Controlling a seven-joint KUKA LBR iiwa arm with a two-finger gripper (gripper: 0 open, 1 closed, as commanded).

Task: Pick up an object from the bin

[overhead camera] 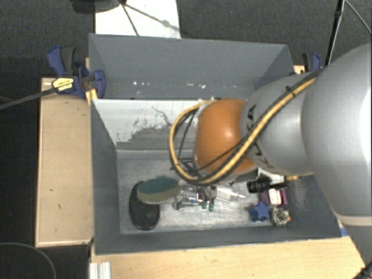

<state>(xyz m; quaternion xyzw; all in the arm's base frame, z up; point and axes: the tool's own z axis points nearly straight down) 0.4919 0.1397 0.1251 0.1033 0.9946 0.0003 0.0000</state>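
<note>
The gripper (195, 199) hangs at lower centre, with a green pad (156, 188) just to its left. Whether it is open cannot be told.

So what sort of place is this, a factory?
Most likely a robotics lab: a big grey robot arm reaches into a grey metal bin of odd small things, like a black oval lump and a small blue piece.
</note>
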